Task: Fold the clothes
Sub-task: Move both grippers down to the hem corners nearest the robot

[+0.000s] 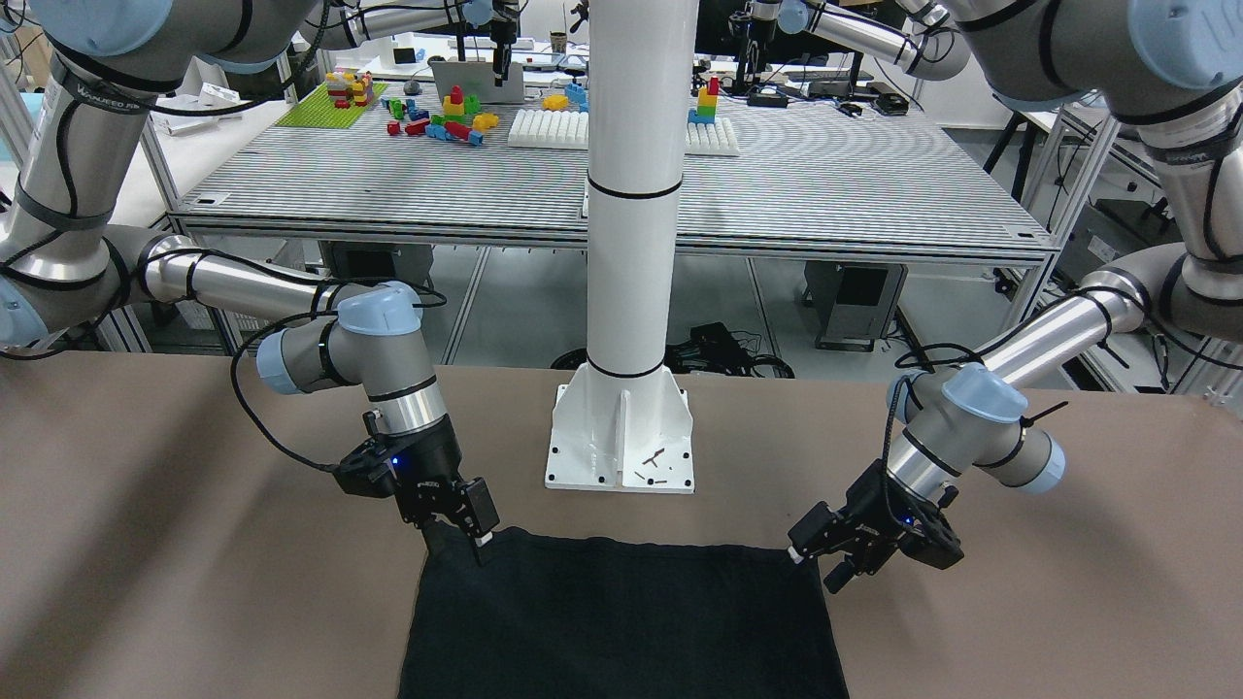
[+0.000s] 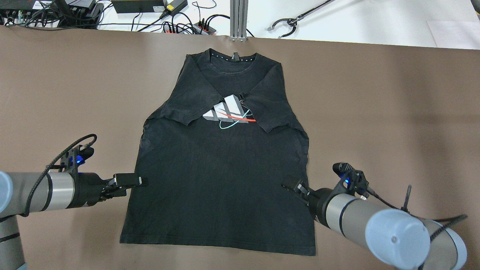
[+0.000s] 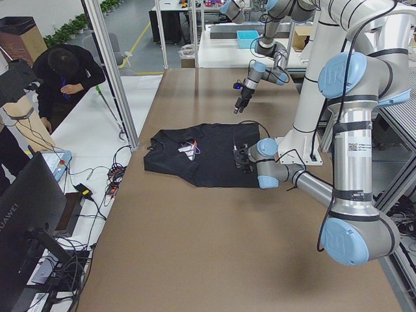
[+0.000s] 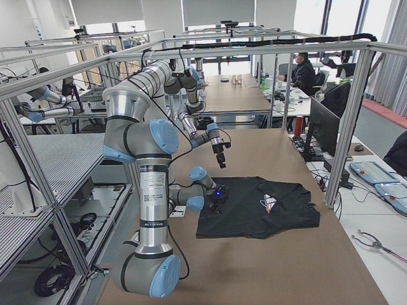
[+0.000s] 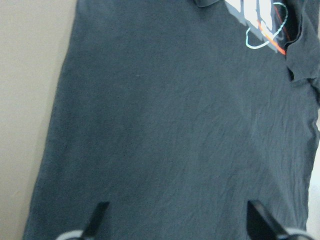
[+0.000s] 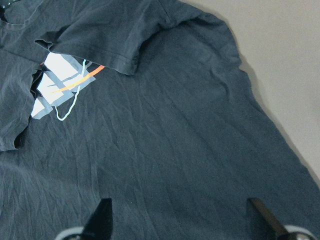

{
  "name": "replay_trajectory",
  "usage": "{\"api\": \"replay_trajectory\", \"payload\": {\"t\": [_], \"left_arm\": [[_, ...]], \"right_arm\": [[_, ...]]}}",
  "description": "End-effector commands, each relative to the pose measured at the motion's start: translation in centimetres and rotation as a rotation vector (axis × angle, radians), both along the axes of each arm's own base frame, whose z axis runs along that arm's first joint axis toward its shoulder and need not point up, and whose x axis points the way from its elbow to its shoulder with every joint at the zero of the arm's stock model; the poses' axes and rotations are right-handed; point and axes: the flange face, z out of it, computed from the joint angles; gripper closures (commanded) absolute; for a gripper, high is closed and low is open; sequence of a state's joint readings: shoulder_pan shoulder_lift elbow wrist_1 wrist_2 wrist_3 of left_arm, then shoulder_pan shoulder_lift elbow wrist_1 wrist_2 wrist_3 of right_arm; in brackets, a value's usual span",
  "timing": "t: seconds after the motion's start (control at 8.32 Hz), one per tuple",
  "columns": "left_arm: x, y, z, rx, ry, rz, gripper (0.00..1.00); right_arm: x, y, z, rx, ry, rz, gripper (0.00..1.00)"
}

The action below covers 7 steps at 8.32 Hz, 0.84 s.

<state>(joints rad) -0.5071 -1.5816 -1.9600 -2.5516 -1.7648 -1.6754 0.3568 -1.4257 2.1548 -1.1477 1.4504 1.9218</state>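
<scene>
Your black printed T-shirt (image 2: pixel 221 168) is lying flat on the brown desk (image 2: pixel 375 112). Left pincer (image 2: pixel 141 181) and right pincer (image 2: pixel 288 183) are gaping, holding nothing.

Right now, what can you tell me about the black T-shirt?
The black T-shirt looks soft and thin. It lies flat, front up, on the brown table, collar away from the robot. Both short sleeves are folded in over the chest, partly hiding a white-and-grey logo. The open left gripper and right gripper are at its lower sides; I cannot tell whether they touch it.
</scene>
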Motion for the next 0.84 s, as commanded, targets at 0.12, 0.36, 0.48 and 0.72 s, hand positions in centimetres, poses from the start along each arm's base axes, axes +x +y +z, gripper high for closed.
{"api": "replay_trajectory", "payload": {"t": [0.12, 0.36, 0.48, 0.72], "left_arm": [[0.0, 6.4, 6.2, -0.011, -0.066, 0.022, 0.05], [1.7, 10.9, 8.8, -0.013, -0.119, 0.009, 0.05], [2.6, 12.4, 9.4, -0.013, -0.131, 0.008, 0.05], [3.7, 13.4, 9.1, -0.045, -0.112, -0.007, 0.05]], "right_arm": [[-1.0, 9.0, 1.2, -0.010, -0.015, 0.035, 0.06], [-1.5, 10.5, 2.2, -0.016, -0.005, 0.045, 0.06], [-1.5, 10.5, 2.2, -0.015, -0.015, 0.048, 0.06], [-1.4, 10.4, 2.1, -0.012, -0.019, 0.048, 0.06]]}}
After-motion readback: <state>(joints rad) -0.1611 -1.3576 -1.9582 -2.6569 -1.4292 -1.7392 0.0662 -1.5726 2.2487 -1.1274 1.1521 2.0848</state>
